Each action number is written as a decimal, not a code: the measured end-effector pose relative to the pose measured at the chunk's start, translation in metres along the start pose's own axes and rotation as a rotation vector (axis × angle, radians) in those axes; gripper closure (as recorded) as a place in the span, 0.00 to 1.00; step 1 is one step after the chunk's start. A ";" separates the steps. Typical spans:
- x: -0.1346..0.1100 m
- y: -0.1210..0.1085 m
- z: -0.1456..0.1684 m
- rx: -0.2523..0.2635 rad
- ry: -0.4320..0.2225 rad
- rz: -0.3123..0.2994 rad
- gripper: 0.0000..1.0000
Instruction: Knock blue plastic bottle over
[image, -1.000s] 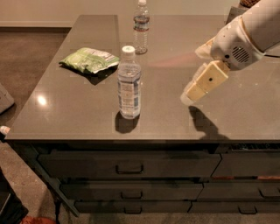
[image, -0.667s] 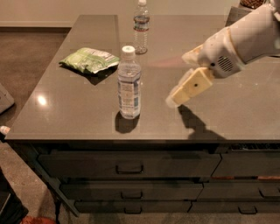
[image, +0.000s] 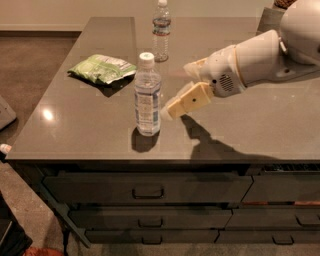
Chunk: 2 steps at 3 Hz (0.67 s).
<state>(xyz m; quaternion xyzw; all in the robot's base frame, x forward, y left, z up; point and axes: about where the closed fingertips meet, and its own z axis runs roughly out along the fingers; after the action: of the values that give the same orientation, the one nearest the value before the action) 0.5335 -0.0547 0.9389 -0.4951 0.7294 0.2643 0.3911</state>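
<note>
The blue plastic bottle (image: 148, 95) stands upright near the front of the grey table top (image: 260, 130); it is clear, with a white cap and a blue-and-white label. My gripper (image: 178, 90) comes in from the right at the height of the bottle's middle. It is open, and its lower cream finger (image: 189, 100) points left with its tip just beside the bottle's right side. I cannot tell whether the tip touches the bottle.
A slimmer clear bottle (image: 161, 31) with a red-and-white label stands at the back of the table. A green snack bag (image: 102, 68) lies to the left, behind the blue bottle. Drawers (image: 148, 191) run below the table's front edge.
My gripper has swept left across the table, from well right of the bottle to right beside it. The bottle still stands upright in the same place.
</note>
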 end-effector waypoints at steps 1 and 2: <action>-0.013 0.003 0.016 -0.024 -0.063 0.011 0.00; -0.024 0.007 0.027 -0.054 -0.104 0.022 0.00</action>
<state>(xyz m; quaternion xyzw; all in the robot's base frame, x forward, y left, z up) 0.5399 -0.0189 0.9440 -0.4830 0.7063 0.3134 0.4119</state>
